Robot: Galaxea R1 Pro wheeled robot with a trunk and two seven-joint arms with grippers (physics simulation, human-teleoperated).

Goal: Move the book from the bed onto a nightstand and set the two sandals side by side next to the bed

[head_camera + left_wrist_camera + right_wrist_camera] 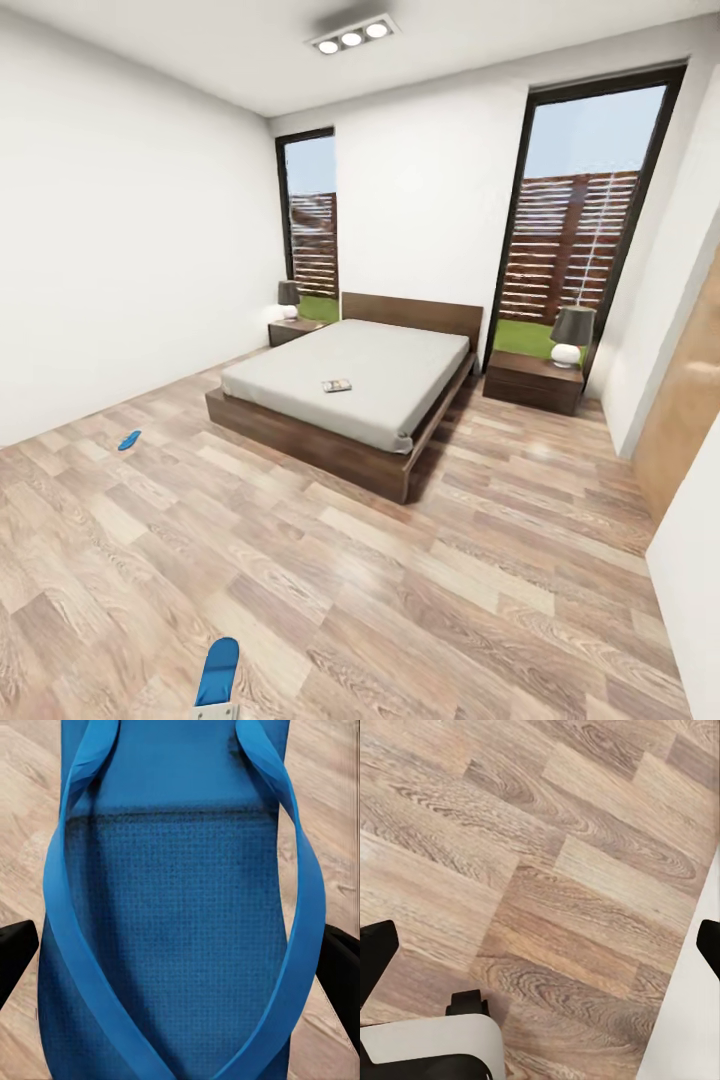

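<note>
A: Room first. Where does the bed (350,395) sit?

B: Against the far wall between two tall windows, with a nightstand (533,380) on its right and a second nightstand (293,330) on its left, each carrying a lamp (572,335). The book (337,385) lies flat on the mattress, near the middle of the side facing us, well apart from both nightstands.

A: Sandals?

B: One sandal (129,439) lies on the wood floor (420,580) off to the left, well apart from the bed. The other sandal (217,672) is at the bottom edge of the head view, standing up out of the left hand (216,712), heel end pointing up and away toward the bed.

A: How is that left hand set?

B: In the left wrist view the held sandal (176,945) lies along the line of the fingers (16,956), strap side to the camera, one black finger at each long edge (the contact itself sits right at the frame's borders). The fingers stand wide, spanning the sole's width, clamped on it. The arm is low and close to the body; little more than the hand's pale tip shows from the head.

A: Right hand?

B: Right wrist view: fingers (376,952) far apart, nothing between them, pointing down at bare floor (570,870). A white and black part of the robot (442,1050) sits below it.
</note>
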